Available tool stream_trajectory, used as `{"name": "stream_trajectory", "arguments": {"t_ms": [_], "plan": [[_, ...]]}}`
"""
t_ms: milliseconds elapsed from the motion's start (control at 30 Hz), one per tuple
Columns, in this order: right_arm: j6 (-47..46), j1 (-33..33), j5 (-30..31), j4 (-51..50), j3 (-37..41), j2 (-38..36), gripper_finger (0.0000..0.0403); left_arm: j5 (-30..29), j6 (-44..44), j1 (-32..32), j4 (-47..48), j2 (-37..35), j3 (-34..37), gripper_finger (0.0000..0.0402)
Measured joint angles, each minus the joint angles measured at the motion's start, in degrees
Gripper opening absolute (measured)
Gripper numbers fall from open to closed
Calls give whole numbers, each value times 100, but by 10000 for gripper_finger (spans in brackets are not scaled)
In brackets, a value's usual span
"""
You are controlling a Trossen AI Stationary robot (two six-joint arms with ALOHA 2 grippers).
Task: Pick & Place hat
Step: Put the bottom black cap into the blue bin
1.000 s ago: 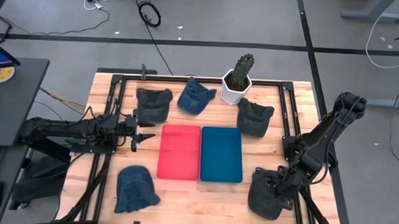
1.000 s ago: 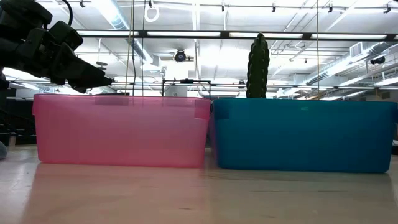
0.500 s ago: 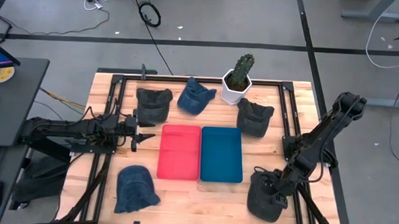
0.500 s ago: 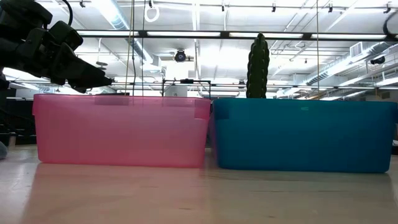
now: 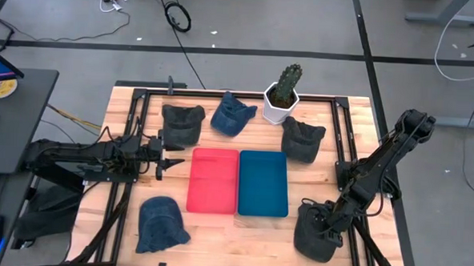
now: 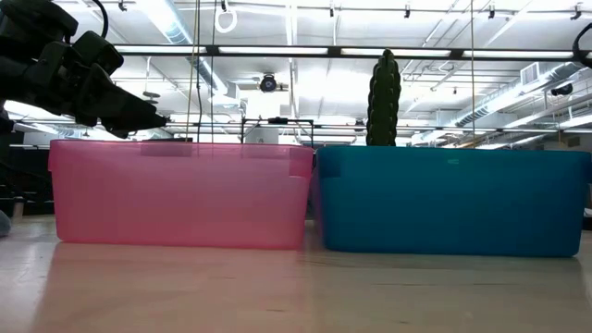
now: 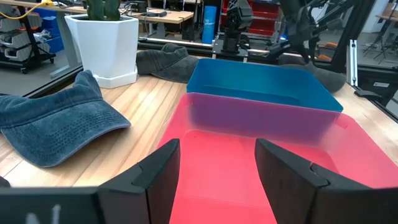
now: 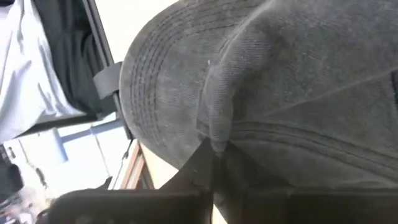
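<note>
I am pressing the right hand (image 5: 323, 226) into the dark hat (image 5: 313, 236) at the bench's (image 5: 315, 184) front right corner, fingers pinching a thin fold of crown that may be slipping free on lifting, while the left hand (image 7: 214, 168) is waiting spread beside the red bin (image 5: 213, 180).

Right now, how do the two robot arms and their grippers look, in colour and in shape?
Both arms are dark, nearly black, built of jointed segments. The left gripper has two broad, flat, matte black fingers. The right gripper ends a similar arm with rounded joints. No markings can be made out.
</note>
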State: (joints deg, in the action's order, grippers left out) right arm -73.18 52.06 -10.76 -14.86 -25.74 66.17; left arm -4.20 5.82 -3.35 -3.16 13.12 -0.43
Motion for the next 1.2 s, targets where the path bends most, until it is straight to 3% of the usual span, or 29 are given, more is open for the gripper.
{"name": "stream_trajectory", "arguments": {"t_ms": [167, 333, 667, 833, 1200], "plan": [[238, -123, -334, 128, -25, -78, 6, 0, -1, 0, 0, -2, 2, 213], [1003, -437, -591, -318, -620, -229, 3, 0, -1, 0, 0, -1, 2, 213], [3079, -1612, -301, -3247, -2856, -239, 1, 0, 1, 0, -2, -1, 0, 213], [4364, -2319, -73, -3968, -3763, -150, 1, 0, 1, 1, -2, -2, 1, 213], [6481, -3535, -21, -5524, -6016, 1157, 0, 2, -1, 0, 0, 0, 2, 213]]}}
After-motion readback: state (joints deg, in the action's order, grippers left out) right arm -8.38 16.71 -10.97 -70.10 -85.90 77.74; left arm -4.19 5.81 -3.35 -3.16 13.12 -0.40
